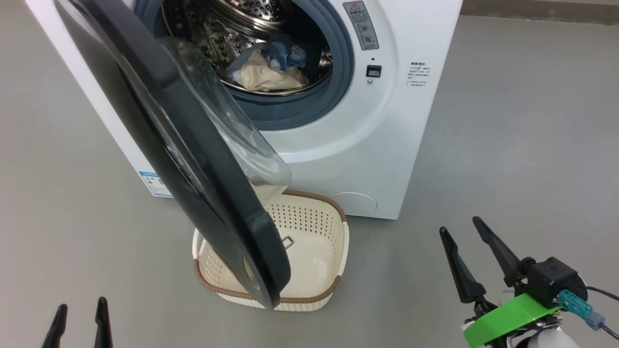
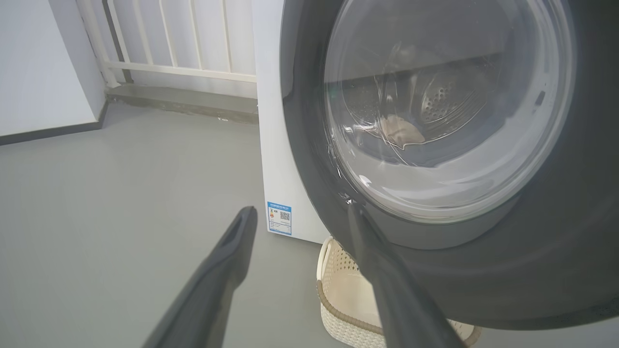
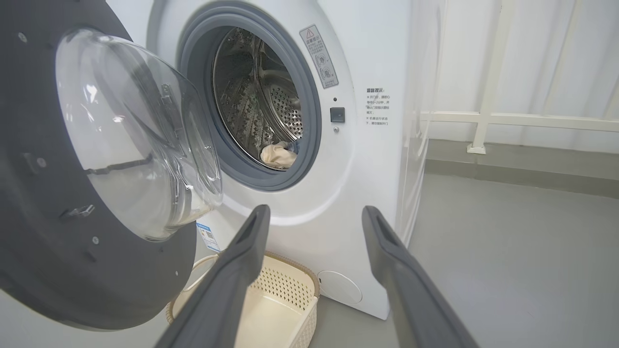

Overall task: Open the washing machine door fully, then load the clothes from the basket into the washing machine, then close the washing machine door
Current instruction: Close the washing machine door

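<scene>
The left end effector and the right end effector are both held open, with nothing gripped, above the floor. Further ahead, the basket is placed on the floor just before the washing machine, partly covered by the open washing machine door. The clothes are seen lying inside the drum.

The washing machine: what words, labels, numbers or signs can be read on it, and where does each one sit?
Nothing is clear enough to quote.
Grey sticker on the washing machine, right of the drum opening: a red warning triangle at the top, print below too small to read.
Printed block further right on the white front: small dark characters, too blurred to read.
Blue label low on the machine's side: a QR code, text too small to read.
</scene>
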Available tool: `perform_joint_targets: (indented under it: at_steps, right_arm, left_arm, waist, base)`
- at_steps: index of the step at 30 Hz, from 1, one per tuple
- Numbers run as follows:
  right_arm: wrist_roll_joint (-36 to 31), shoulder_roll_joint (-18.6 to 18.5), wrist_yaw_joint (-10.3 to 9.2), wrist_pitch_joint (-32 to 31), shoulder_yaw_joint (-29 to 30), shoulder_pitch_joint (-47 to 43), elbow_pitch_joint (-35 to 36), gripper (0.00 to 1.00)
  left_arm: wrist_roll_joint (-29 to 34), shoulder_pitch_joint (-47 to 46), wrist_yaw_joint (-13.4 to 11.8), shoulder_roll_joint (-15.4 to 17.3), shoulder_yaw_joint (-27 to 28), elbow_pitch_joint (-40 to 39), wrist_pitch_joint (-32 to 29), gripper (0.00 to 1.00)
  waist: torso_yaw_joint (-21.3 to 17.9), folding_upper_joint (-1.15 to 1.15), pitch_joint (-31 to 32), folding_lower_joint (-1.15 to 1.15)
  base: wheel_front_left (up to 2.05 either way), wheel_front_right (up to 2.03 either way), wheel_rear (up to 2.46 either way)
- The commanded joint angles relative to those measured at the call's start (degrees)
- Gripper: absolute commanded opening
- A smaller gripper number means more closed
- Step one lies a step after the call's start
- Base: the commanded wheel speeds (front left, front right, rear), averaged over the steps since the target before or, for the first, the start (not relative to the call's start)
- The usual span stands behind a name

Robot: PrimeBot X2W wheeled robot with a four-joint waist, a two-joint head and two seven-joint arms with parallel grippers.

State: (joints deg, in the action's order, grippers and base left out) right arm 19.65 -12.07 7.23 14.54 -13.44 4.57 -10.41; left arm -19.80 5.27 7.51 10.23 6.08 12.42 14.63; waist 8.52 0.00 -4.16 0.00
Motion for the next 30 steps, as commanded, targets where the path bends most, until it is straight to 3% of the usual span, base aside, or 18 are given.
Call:
perform_joint_targets:
  at_steps: [1, 2, 3, 4, 15, 30]
  right_arm:
    - [-0.11, -0.18, 0.25, 0.46, -1.37, 2.35, 1.25, 0.55]
    - [-0.03, -0.01, 0.25, 0.46, -1.6, 2.68, 1.35, 0.36]
    - [0.03, 0.15, 0.25, 0.46, -1.88, 3.06, 1.53, 0.09]
    - [0.09, 0.32, 0.25, 0.46, -2.21, 3.46, 1.77, 0.0]
    - [0.66, 1.53, 0.25, 0.46, -7.87, 9.12, 8.82, 0.0]
    - [2.12, 3.61, 0.25, 0.46, -25.82, 14.68, 18.61, 0.0]
  left_arm:
    - [0.56, -0.45, -0.02, 0.95, 2.3, -0.8, 0.37, 1.0]
    - [0.59, -0.41, -0.02, 0.9, 2.4, -0.77, 0.37, 1.0]
    - [0.64, -0.34, -0.02, 0.86, 2.45, -0.74, 0.37, 1.0]
    - [0.7, -0.27, -0.02, 0.82, 2.44, -0.75, 0.37, 1.0]
    - [1.51, 0.53, -0.02, 0.62, 2.68, -0.91, 0.37, 1.0]
    - [2.53, 2.13, -0.02, -0.22, 3.15, -0.44, 0.37, 1.0]
  waist:
    - [0.22, 0.0, 0.17, 0.0]
    - [0.35, 0.0, 0.29, 0.0]
    - [0.48, 0.0, 0.44, 0.0]
    - [0.64, 0.0, 0.59, 0.0]
    - [3.13, 0.0, 2.28, 0.0]
    - [5.86, 0.0, 3.53, 0.0]
  base:
    - [0.0, 0.0, 0.0]
    - [0.0, 0.0, 0.0]
    - [0.0, 0.0, 0.0]
    - [0.0, 0.0, 0.0]
    - [0.0, 0.0, 0.0]
    - [0.0, 0.0, 0.0]
